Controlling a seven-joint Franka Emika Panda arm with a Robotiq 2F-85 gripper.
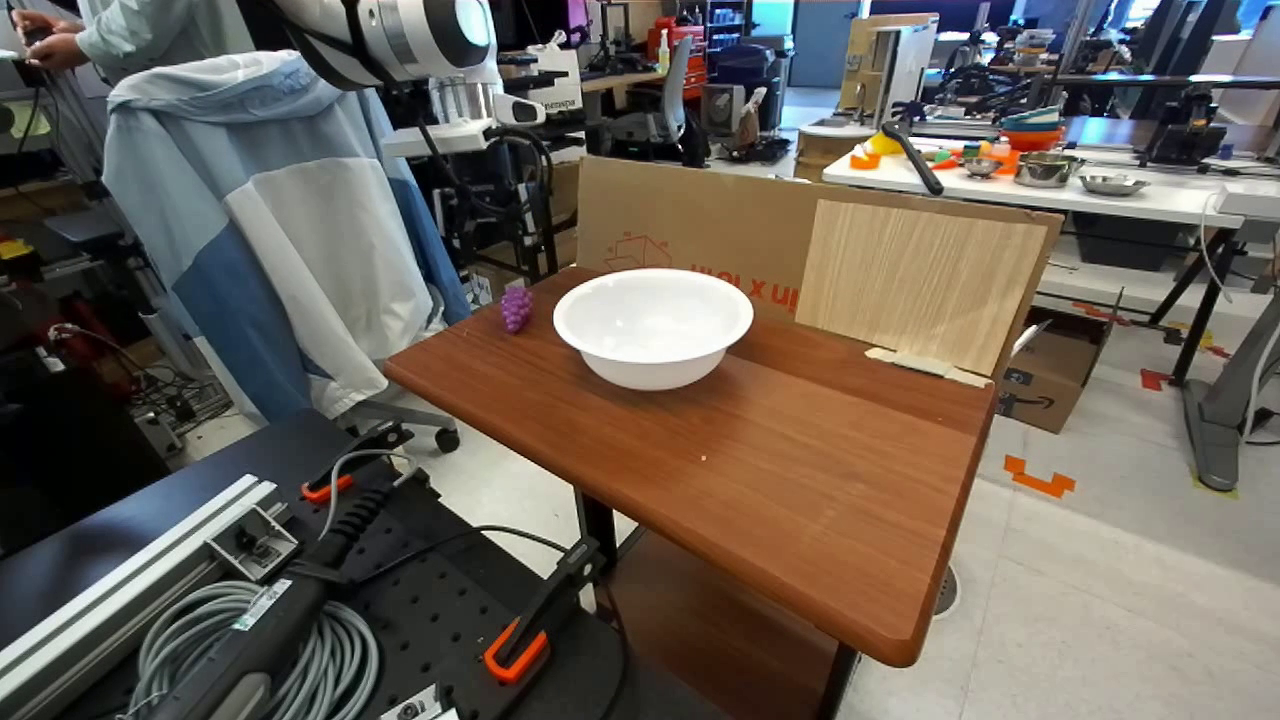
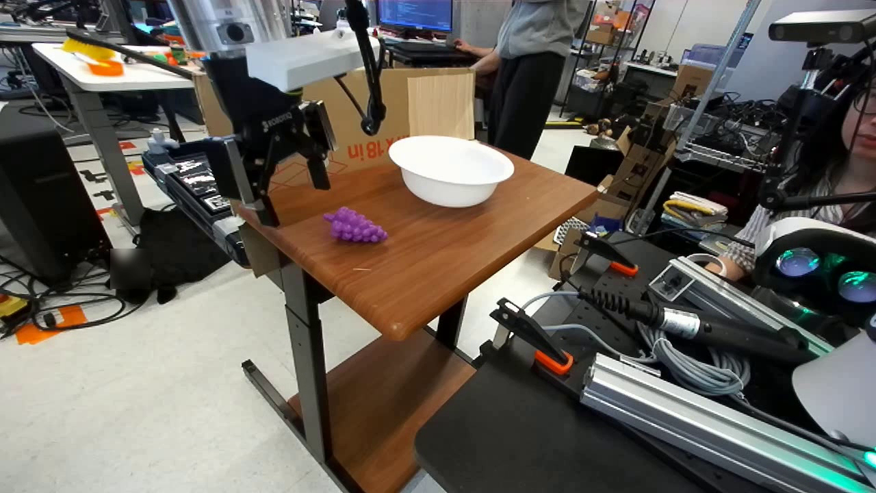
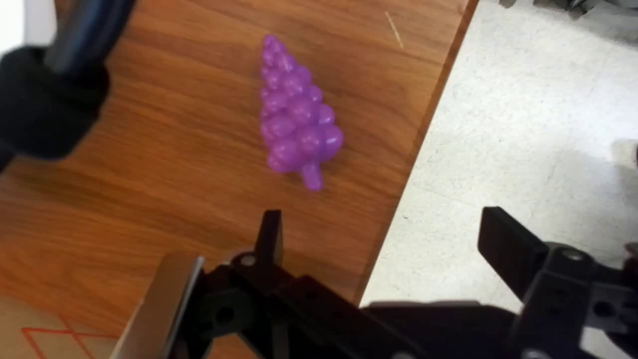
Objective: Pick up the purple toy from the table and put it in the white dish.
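Lying lengthwise, slightly aslant, down the wrist view: the purple toy [image 3: 297, 109], stem [image 3: 312, 177] toward the widely spread tool [image 3: 386, 230]

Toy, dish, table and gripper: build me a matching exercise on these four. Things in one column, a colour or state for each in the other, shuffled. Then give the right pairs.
Things
1. Toy
2. Dish
3. Table
4. Gripper

Colours and states
A. Reddish-brown, with a wood grain
B. Open, holding nothing
C. White and round, with a wide rim
D. Purple and bumpy, like a bunch of grapes

Right pairs
1-D
2-C
3-A
4-B
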